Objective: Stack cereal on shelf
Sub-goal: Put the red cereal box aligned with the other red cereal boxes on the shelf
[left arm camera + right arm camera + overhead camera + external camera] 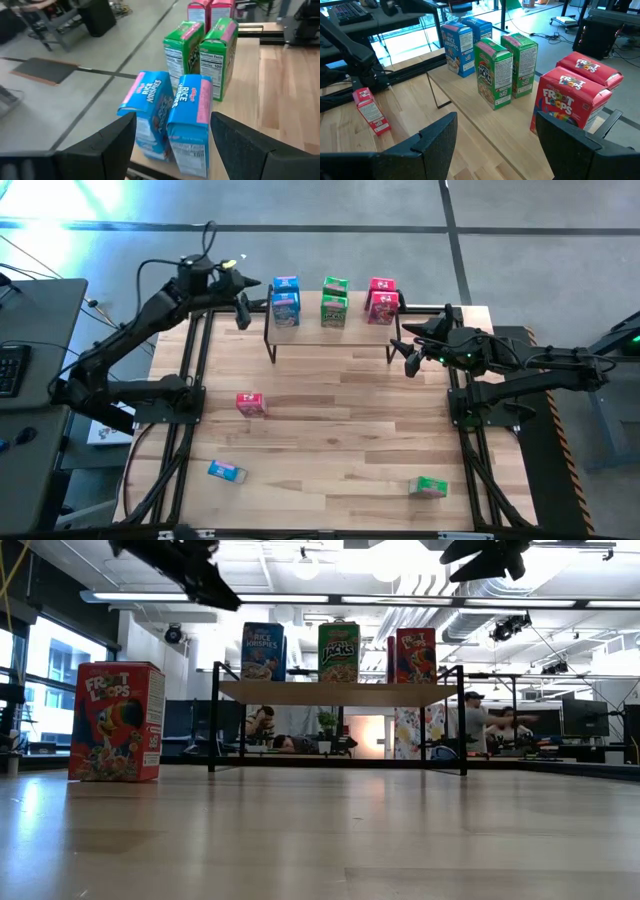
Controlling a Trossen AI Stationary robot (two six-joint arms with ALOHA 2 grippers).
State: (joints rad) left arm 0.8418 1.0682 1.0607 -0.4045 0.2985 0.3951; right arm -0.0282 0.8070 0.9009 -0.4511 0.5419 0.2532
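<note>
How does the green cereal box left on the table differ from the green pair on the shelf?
The loose green box lies flat on the tabletop, near the front right; the green pair stands upright on the shelf. The loose one is alone; the pair stands close together. All show the same green packaging.

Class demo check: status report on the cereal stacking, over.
Left end effector open, facing blue boxes on shelf. Right end effector open near red boxes. Six shelved, three on table. Nothing obstructing.

six boxes (334, 302) on shelf (330, 335)
</note>
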